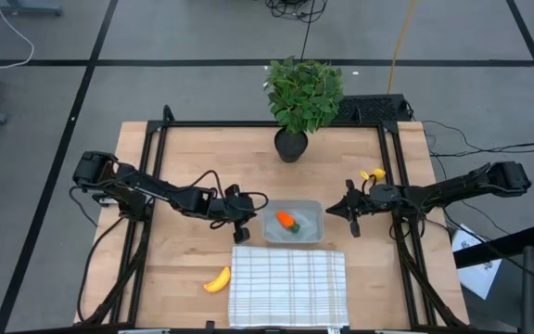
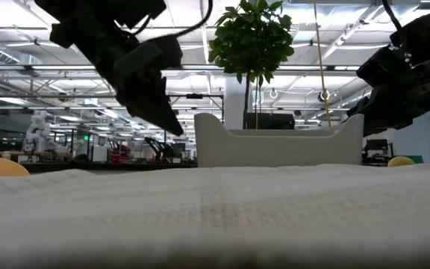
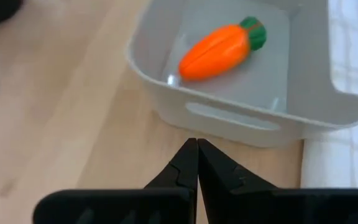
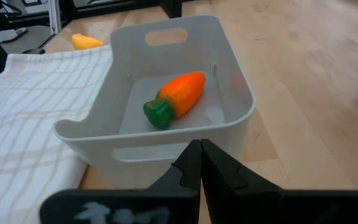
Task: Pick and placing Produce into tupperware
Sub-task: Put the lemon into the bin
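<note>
Carrot [image 1: 288,222] already sitting inside the tupperware [image 1: 310,236], roughly mid-surface, just past the far edge of the checked cloth [image 1: 288,288]. Still out: banana [image 1: 217,280] lying near the front edge, just beside the cloth's left side, and the small round yellow fruit [image 1: 374,173] up toward the right edge, close behind the right arm. Left hand [image 1: 244,225] moving near the tupperware's left wall, fingers pinched fully together, holding nothing. Right hand [image 1: 351,213] nearly still on the opposite side, fingers closed tight and empty, tips pointed at the container wall. Biggest worry, probably: both hands hugging a light plastic tub from either side, so any sloppy swing away could clip a wall and shove or tip it, maybe bouncing the carrot back out. Also worth flagging the banana, curved and flat on the wood, easy to squirt sideways out of a pinch or skid under the cloth's edge if approached off-centre. Round fruit likely to roll toward the right edge if nudged instead of gripped squarely, and possibly off the surface. Fingers needing to spread before any grab, too; coming down closed would just poke things around. Plant [image 1: 302,96] at the far edge looks safely out of the way.
</note>
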### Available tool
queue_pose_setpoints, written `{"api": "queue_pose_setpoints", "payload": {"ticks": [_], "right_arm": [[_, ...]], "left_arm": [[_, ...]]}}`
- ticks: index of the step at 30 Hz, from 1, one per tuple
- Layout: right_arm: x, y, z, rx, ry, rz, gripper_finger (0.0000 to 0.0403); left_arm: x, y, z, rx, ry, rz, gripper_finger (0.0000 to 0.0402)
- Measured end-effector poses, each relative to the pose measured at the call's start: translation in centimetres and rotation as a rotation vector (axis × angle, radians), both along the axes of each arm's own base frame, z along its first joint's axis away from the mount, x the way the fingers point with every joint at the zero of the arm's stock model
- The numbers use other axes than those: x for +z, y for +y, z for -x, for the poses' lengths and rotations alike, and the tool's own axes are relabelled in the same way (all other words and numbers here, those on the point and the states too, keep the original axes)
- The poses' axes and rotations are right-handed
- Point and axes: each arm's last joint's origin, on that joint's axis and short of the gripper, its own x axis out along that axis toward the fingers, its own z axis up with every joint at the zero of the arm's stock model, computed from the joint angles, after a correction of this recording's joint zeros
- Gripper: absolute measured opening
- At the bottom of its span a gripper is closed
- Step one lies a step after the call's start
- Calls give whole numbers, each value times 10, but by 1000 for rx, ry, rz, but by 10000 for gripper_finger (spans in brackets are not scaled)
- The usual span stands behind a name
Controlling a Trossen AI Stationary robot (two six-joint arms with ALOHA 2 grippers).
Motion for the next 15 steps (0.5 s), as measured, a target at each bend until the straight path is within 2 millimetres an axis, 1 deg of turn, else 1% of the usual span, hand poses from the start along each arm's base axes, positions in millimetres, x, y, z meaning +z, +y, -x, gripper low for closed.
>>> {"api": "queue_pose_setpoints", "payload": {"ticks": [5,9,15], "right_arm": [[2,0,4,0,1,0,0],[5,0,7,0,-18,-1,0],[9,0,12,9,-37,-5,0]], "left_arm": [[17,3,11,11,2,-57,10],[28,6,20,8,6,-137,10],[45,8,26,-33,-43,-257,10]]}}
